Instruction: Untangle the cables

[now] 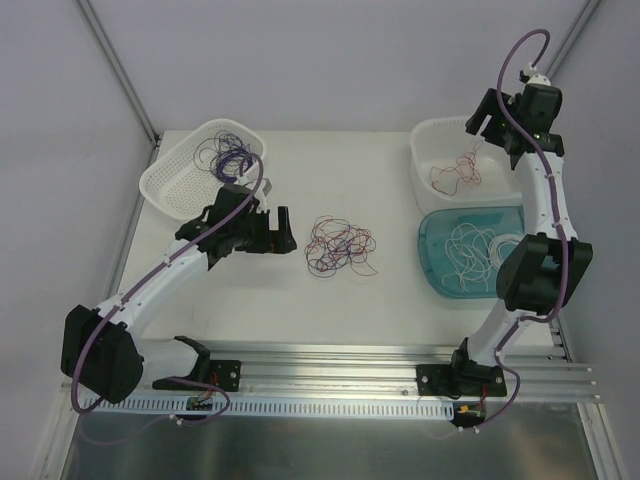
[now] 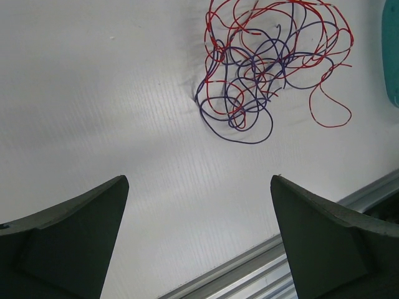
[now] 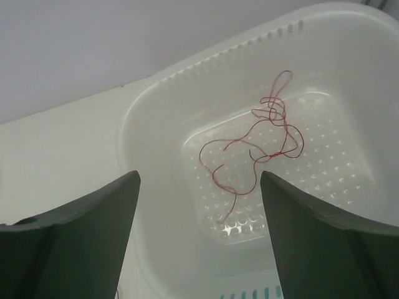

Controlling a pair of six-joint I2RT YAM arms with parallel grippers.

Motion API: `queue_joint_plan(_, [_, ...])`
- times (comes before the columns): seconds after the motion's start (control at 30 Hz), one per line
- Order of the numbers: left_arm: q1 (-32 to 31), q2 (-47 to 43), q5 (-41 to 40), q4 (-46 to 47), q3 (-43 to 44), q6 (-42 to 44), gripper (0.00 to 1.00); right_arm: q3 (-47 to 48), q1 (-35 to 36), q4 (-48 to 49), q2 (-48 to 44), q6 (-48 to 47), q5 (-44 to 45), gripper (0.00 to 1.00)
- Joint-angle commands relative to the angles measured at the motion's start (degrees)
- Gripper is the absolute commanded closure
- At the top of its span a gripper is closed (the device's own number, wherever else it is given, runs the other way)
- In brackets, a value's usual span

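A tangle of red and dark purple cables (image 1: 339,245) lies on the white table; the left wrist view shows it (image 2: 268,62) ahead of the fingers. My left gripper (image 1: 283,230) is open and empty, just left of the tangle. A red cable (image 1: 455,172) lies in the white tub (image 1: 425,150); the right wrist view shows it (image 3: 259,140) below. My right gripper (image 1: 483,118) is open and empty, raised over that tub. Purple cables (image 1: 225,155) lie in the white basket (image 1: 170,185). White cables (image 1: 470,245) lie in the teal tray (image 1: 432,262).
Aluminium rails (image 1: 350,375) run along the near table edge, also seen in the left wrist view (image 2: 262,268). Thick lilac cords (image 1: 510,80) hang along both arms. White walls enclose the table behind and at the sides.
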Motion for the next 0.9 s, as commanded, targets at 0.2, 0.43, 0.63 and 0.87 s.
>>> queue_joint_plan(0.2, [0.14, 5.69, -0.47, 2.18, 1.08, -1.51, 0.01, -8.24, 13.77, -7.22, -11.15, -9.98, -11.36, 0.19])
queue_joint_plan(0.43, [0.14, 9.3, 1.47, 3.5, 2.14, -3.35, 0.01, -15.98, 28.27, -11.1, -9.05, -15.09, -17.51, 0.25])
queue_joint_plan(0.63, [-0.13, 9.48, 2.0, 3.94, -0.14, -5.02, 0.02, -19.14, 35.22, -6.54, -3.43, -14.66, -12.26, 0.32])
queue_joint_plan(0.87, [-0.21, 3.95, 1.38, 4.29, -5.76, -7.48, 0.01, -19.94, 36.81, -5.47, 2.55, -14.57, -8.73, 0.4])
